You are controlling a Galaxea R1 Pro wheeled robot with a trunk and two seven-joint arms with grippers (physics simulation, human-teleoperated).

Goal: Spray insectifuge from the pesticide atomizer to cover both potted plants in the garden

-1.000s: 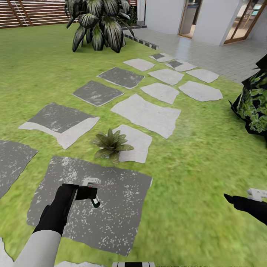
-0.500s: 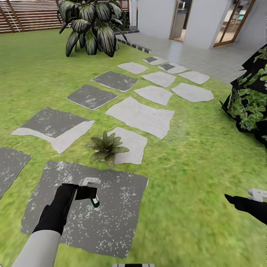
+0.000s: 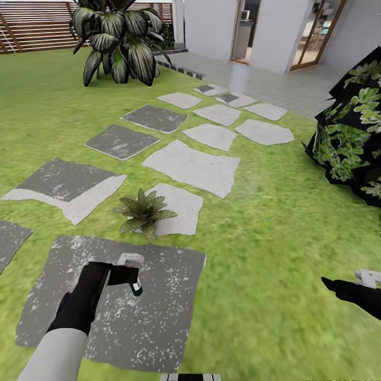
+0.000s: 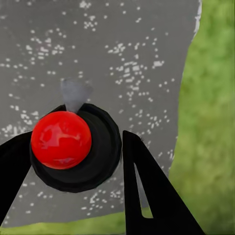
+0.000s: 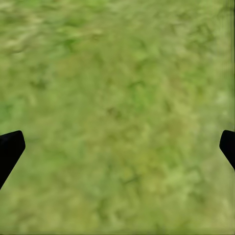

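My left gripper [image 3: 126, 275] is shut on the pesticide atomizer [image 3: 134, 284], a slim dark bottle with a red ball-shaped top, held over a large speckled grey stepping stone [image 3: 159, 307]. In the left wrist view the atomizer [image 4: 73, 147] sits between the two black fingers [image 4: 144, 191], its red tip facing the camera. One potted plant [image 3: 142, 210], a low rosette of pointed green leaves, stands on the lawn just beyond that stone, ahead of the atomizer. The second potted plant is out of view. My right gripper [image 3: 330, 284] hangs open over bare grass [image 5: 117, 107] at the lower right.
Grey stepping stones [image 3: 190, 166] run across the lawn towards a tiled patio [image 3: 275, 84] and the house doors [image 3: 312, 37]. A big palm [image 3: 114, 37] stands by the wooden slat fence [image 3: 32, 26]. A dark round shrub [image 3: 352, 137] crowds the right side.
The whole view has shifted: the stones and the plant slid left and the shrub at right came further in, so the camera moved. Both arms keep their places in the view.
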